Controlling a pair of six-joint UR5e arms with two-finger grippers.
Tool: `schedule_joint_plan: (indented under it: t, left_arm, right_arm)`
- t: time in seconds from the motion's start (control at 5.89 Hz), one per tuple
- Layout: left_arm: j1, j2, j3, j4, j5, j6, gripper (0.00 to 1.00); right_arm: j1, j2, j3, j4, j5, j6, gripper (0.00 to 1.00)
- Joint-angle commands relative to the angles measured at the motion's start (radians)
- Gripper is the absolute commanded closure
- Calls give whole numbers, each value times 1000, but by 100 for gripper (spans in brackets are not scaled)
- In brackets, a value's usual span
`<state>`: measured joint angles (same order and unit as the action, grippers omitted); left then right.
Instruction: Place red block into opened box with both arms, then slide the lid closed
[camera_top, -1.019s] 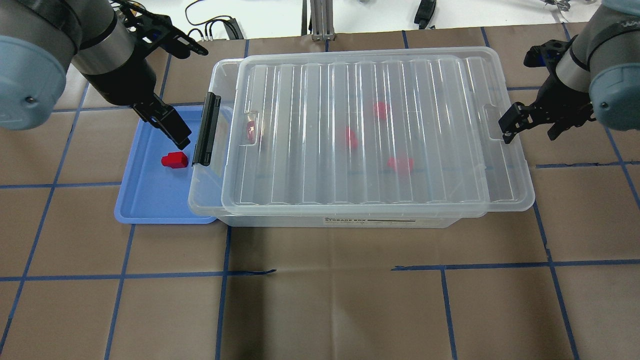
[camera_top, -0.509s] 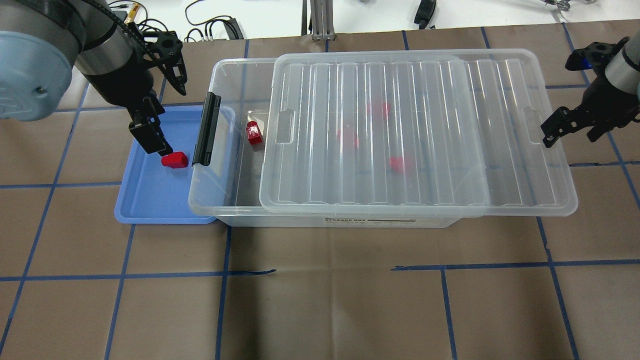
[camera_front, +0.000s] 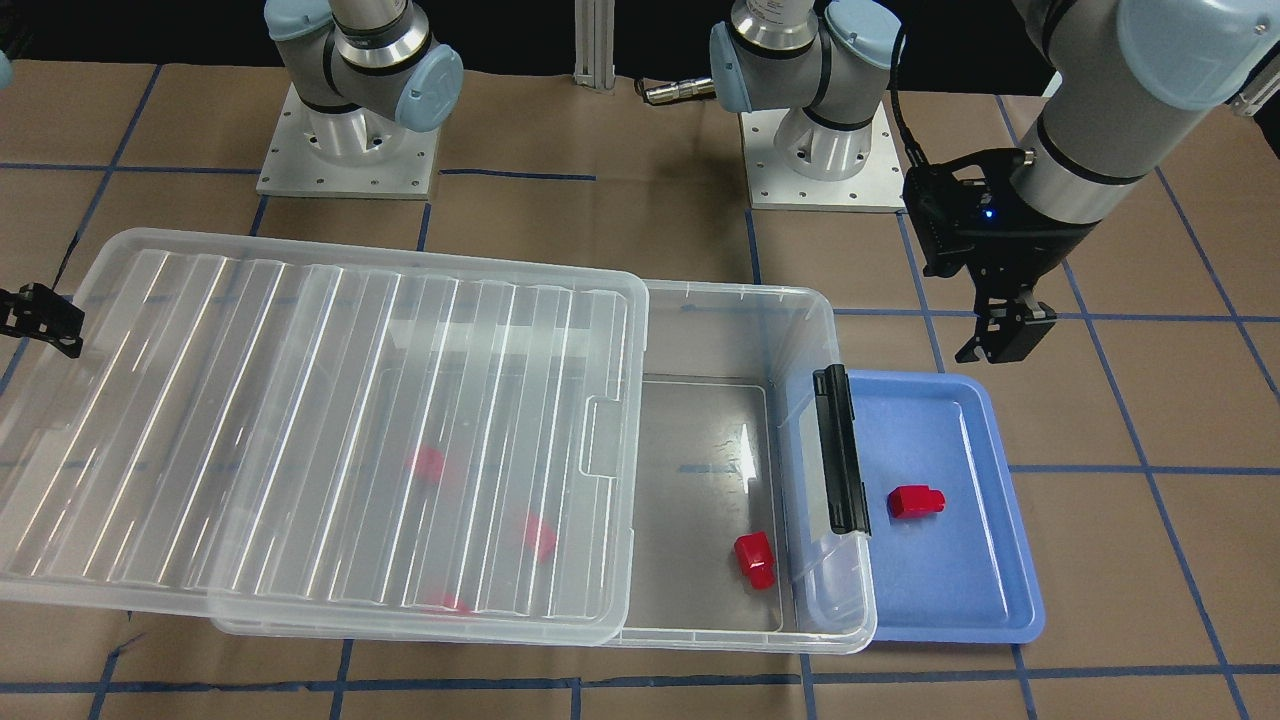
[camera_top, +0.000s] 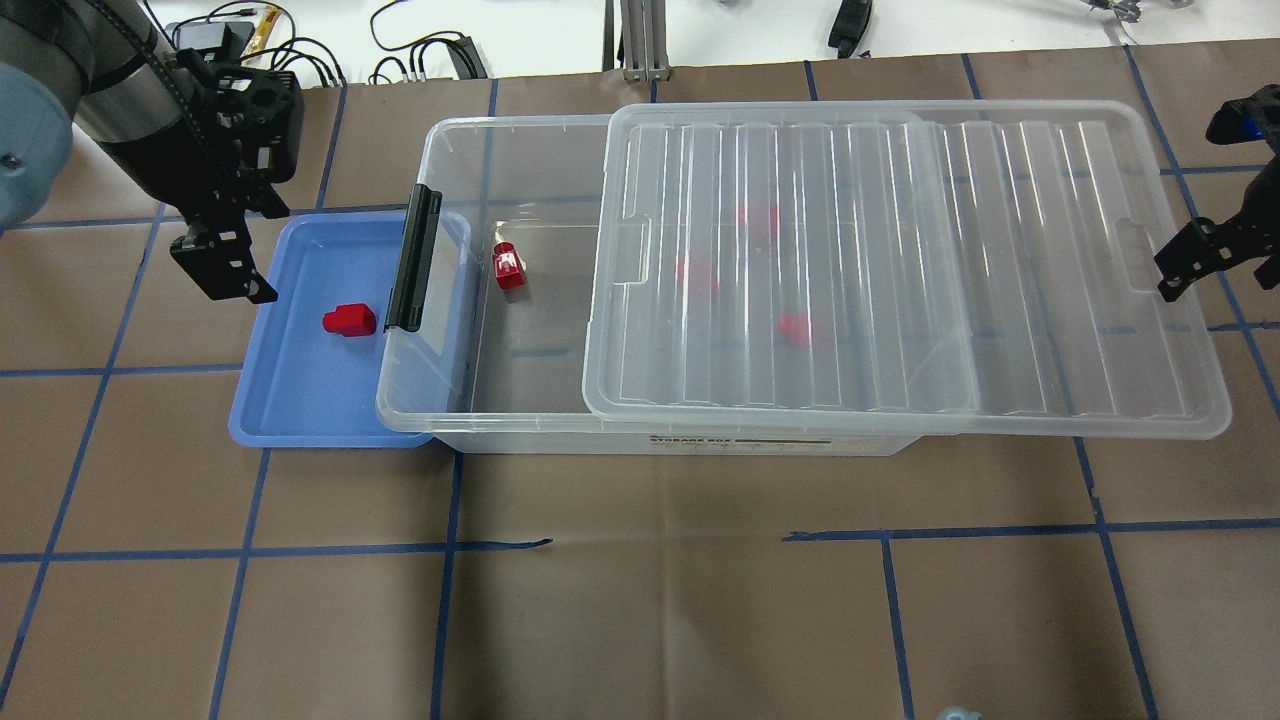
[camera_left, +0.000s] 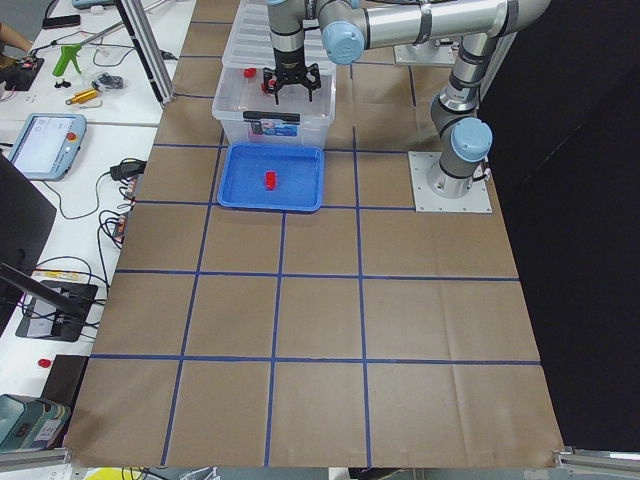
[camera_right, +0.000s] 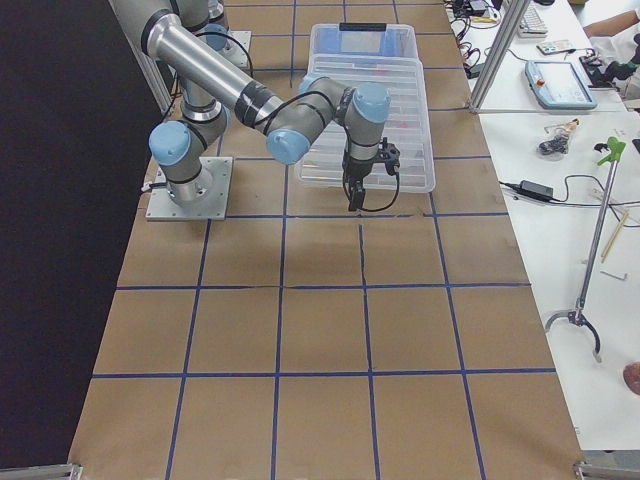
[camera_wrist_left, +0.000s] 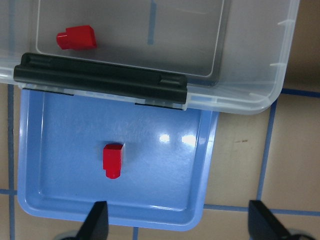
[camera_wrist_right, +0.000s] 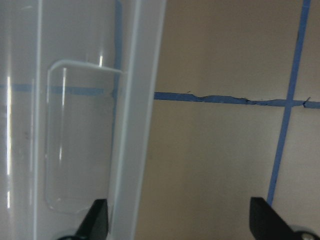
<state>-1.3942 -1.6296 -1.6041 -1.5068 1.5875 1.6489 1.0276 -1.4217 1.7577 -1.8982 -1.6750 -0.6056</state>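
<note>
The red block (camera_top: 349, 320) lies in the blue tray (camera_top: 300, 415), also seen as the block (camera_wrist_left: 113, 160) in the left wrist view and the block (camera_front: 917, 500) in the front view. My left gripper (camera_top: 225, 265) hangs open over the tray's outer edge, apart from the block. The clear box (camera_top: 430, 140) stands beside the tray, its black latch (camera_top: 415, 260) on the tray side. The ribbed lid (camera_top: 900, 270) is slid away from the latch, so that end of the box is uncovered. My right gripper (camera_top: 1185, 260) is open at the lid's far short end, straddling the lid's rim (camera_wrist_right: 137, 125).
A faceted red piece (camera_top: 509, 268) lies in the box's uncovered end. Three more red pieces show blurred under the lid. Cables (camera_top: 420, 50) lie behind the box. Brown paper with blue tape lines covers the table (camera_top: 650, 600).
The lid has slid further right, uncovering the box's latch end, and the right gripper moved right with it. The left gripper drew back from the red block to the tray's outer edge.
</note>
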Motion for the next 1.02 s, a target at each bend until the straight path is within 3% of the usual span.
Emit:
schedule_joint_plan:
  t: [0.0,0.17,0.68,0.85]
  left_arm:
    - [23,-73,-7,63,0,34,2]
    - [26,-107,-8,89,0,37,2]
    - [44,-237,-101,345,2,54,2]
    - [44,-295,-105,400,3,55,2]
  right_arm:
    - [-17,0,-27,1,-20,-20,0]
    - [-24,0,-29,1,-23,-20,0]
    - [-40,-60,-68,25,-19,7,0]
    - [-5,-84,-126,119,-9,68,0]
